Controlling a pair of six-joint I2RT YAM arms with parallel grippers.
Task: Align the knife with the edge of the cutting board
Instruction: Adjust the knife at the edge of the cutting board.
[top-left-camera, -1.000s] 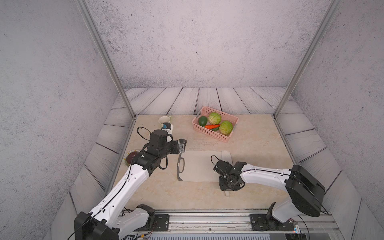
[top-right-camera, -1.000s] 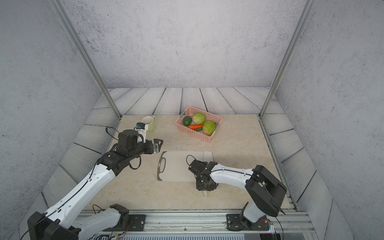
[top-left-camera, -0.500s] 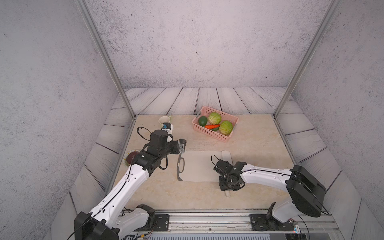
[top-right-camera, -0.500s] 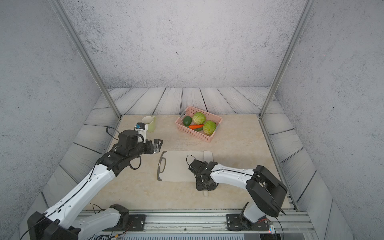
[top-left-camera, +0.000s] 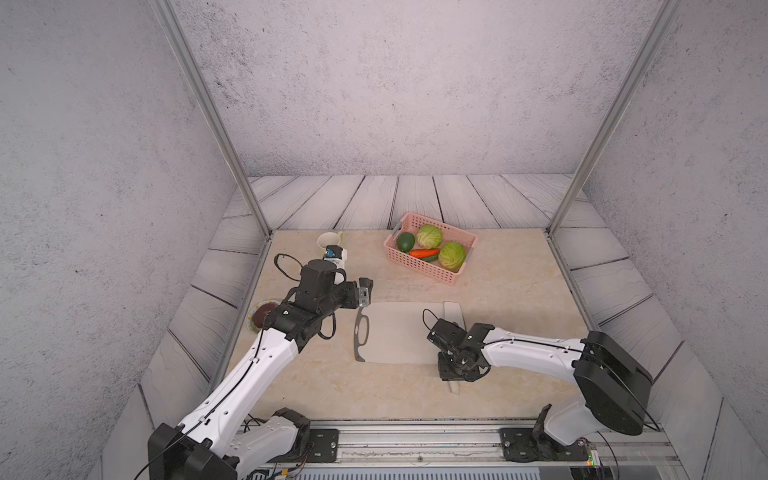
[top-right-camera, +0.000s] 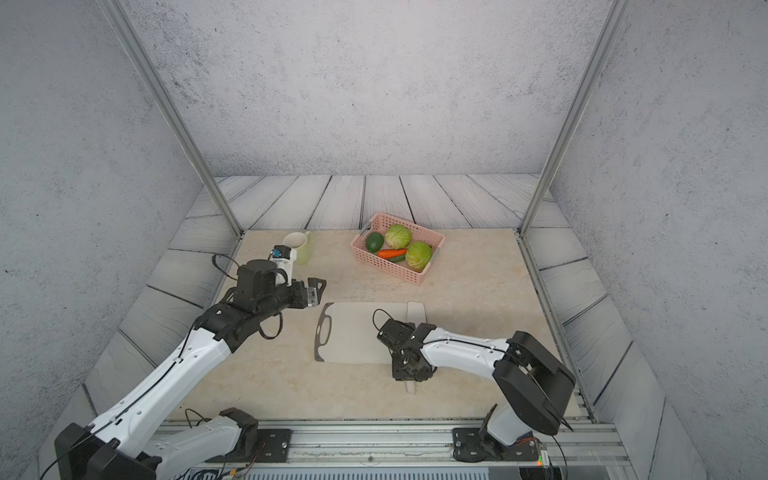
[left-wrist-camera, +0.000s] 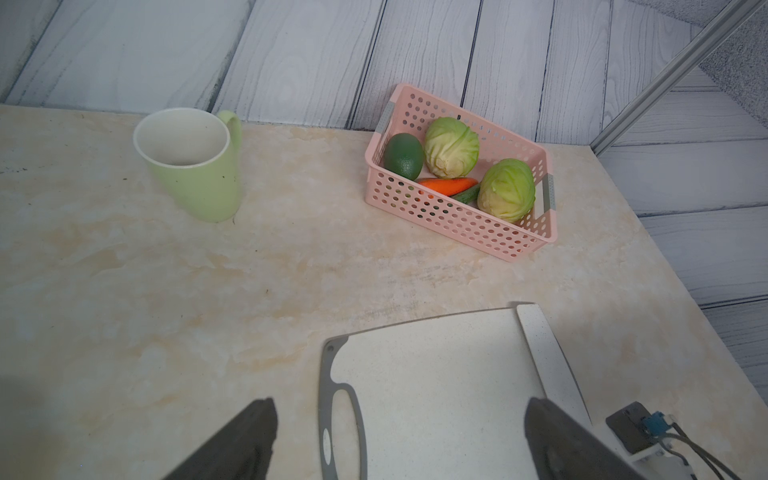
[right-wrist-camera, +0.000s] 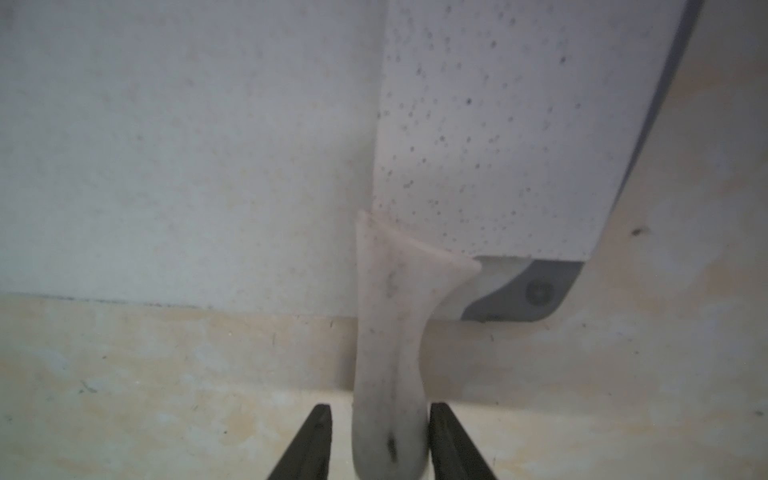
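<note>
Straddling knife (right-wrist-camera: 392, 332), right hand (right-wrist-camera: 379, 411) ajar

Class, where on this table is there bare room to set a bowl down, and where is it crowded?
Free: between mug and basket; from board and basket to the table's right edge; the near strip before the board. Crowded: the board's right end, where the right claw straddles the knife.

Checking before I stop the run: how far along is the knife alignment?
Done: knife lies flat along the cutting board's end edge, roughly parallel. In hand: right hand straddles the handle, gap on one side. Remaining: any final nudge, then withdraw.
</note>
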